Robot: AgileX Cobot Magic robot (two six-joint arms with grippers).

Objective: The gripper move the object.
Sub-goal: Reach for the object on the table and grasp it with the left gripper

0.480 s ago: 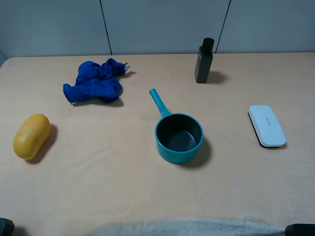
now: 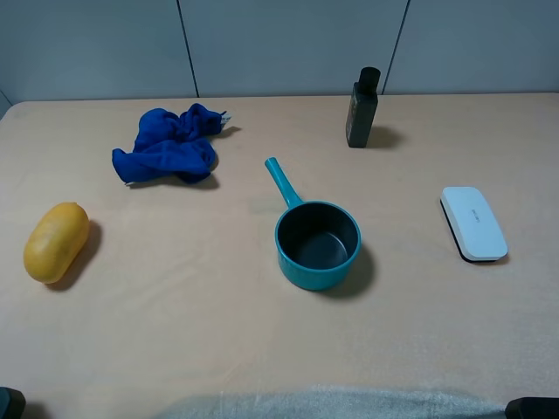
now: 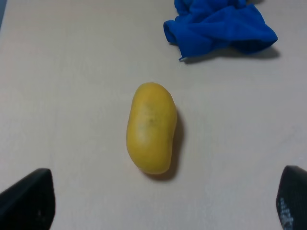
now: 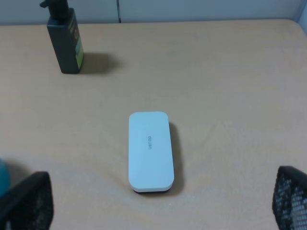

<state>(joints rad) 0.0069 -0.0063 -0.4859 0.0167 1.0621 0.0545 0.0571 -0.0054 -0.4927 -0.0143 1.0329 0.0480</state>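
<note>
While neither hand touches anything, the left hand (image 3: 158, 206) hangs over the counter (image 2: 175, 340) with its fingers (image 3: 26, 203) spread wide. The yellow fruit (image 3: 151, 127) lies on its side ahead of them. The right hand (image 4: 157, 201) is spread just as wide, and the white case (image 4: 150, 152) lies flat ahead of it. Which of the two is the object to move cannot be told. Seen from above, the fruit lies near the counter's left edge and the case toward the right. A teal saucepan (image 2: 314, 275) sits between them, handle pointing back. A crumpled blue cloth (image 2: 168, 147) and an upright dark bottle (image 2: 361, 112) sit farther back, well apart.
</note>
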